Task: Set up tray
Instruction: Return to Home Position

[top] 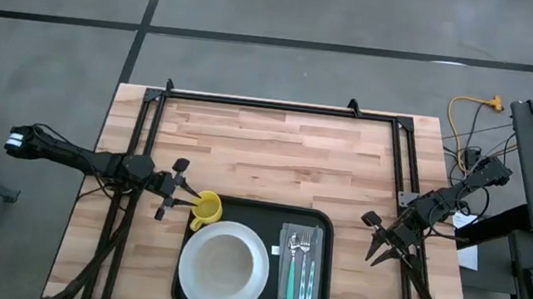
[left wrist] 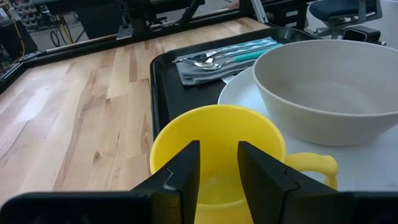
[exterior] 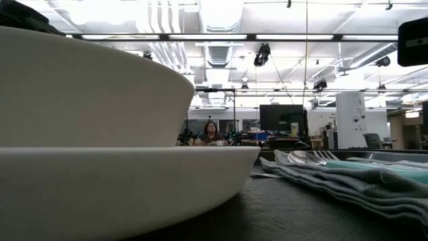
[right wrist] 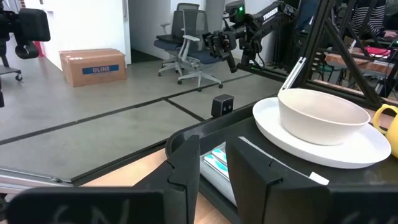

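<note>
Tray (top: 264, 215) between left claw (top: 183, 200) and right claw (top: 380, 255), both narrowly parted, empty

You'll find the tray (top: 261, 212) lying flat on the wooden worktop (top: 276, 151). It sits at the edge nearest the bottom of the high view, about midway from left to right, with its long side running across. It is black and rectangular, with rounded corners and a low raised rim. It is loaded. A white plate (top: 184, 273) holding a bowl (top: 223, 263) fills its left half. A grey napkin (top: 281, 272) bearing cutlery (top: 300, 264) lies along its right side. A yellow mug (top: 205, 208) stands in its far left corner.
</note>
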Available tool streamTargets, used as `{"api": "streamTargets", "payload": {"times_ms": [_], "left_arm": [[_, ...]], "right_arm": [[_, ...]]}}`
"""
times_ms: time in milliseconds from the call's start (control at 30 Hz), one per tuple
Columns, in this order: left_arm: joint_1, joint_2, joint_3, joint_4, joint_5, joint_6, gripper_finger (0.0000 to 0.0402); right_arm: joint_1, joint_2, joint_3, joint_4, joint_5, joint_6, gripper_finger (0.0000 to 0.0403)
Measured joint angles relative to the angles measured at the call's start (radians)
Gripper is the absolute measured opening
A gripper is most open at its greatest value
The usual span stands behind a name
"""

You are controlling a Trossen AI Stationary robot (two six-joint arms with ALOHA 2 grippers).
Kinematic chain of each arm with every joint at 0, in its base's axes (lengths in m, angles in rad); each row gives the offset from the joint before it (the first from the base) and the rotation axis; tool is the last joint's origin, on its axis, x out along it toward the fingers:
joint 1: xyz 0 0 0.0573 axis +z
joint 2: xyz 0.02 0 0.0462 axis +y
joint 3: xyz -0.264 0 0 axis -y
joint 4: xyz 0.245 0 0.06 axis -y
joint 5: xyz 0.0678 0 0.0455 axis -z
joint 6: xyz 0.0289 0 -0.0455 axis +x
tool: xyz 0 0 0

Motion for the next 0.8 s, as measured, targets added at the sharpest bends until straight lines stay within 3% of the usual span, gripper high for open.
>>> {"api": "streamTargets", "payload": {"times_ms": [800], "left_arm": [[0.000,0.000,0.001,0.000,0.000,0.000,0.0094]], "right_arm": [[0.000,0.000,0.000,0.000,0.000,0.000,0.0076]]}}
